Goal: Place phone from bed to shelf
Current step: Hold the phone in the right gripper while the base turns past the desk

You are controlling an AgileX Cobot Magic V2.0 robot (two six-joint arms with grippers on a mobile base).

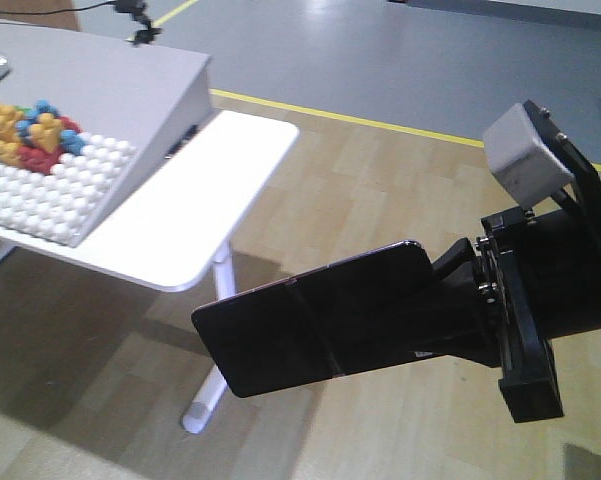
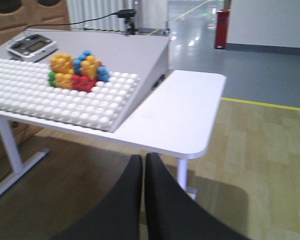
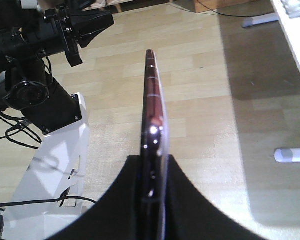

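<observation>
The phone [image 1: 310, 325], glossy black with a crease across its middle, hangs in the air over the wooden floor, below the white table's front corner. My right gripper [image 1: 435, 310] is shut on its right end. In the right wrist view the phone [image 3: 152, 105] shows edge-on with a pinkish metal rim, standing straight out from my right gripper [image 3: 152, 162]. My left gripper [image 2: 143, 159] is shut with nothing between its fingers, low in front of the table. The bed and the shelf are out of view.
A white table [image 1: 215, 190] [image 2: 187, 112] carries a slanted grey board with a white studded plate [image 2: 50, 97], colourful bricks [image 2: 77, 70] and a small timer [image 2: 32, 46]. A table foot [image 3: 292, 155] lies on the floor. My left arm [image 3: 37, 42] and white base [image 3: 55, 165] stand left of the phone.
</observation>
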